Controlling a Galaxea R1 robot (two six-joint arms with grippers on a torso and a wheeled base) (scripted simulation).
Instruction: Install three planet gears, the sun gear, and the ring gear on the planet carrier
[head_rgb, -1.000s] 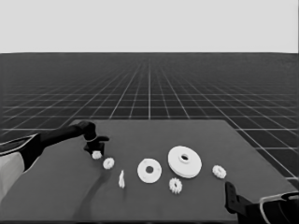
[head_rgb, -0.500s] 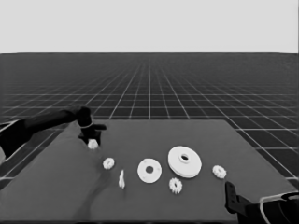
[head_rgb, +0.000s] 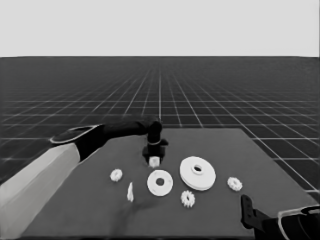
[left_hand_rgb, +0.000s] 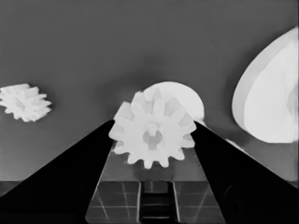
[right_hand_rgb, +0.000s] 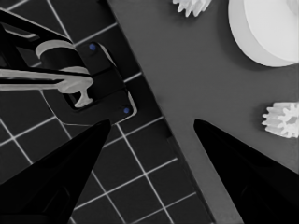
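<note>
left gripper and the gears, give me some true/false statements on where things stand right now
1. The left gripper holds a gear between its fingers. True.
2. That gear already sits on the smaller round part. False: it is carried above the table, just behind that part.
3. The right gripper is at work over the larger round part. False: it waits at the table's near right corner, holding nothing.
4. Three gears lie loose on the table. True: one left of the smaller round part, one in front of the larger, one to its right.
5. The thin white piece lies on the larger round part. False: it is on the table, left of the smaller part.
</note>
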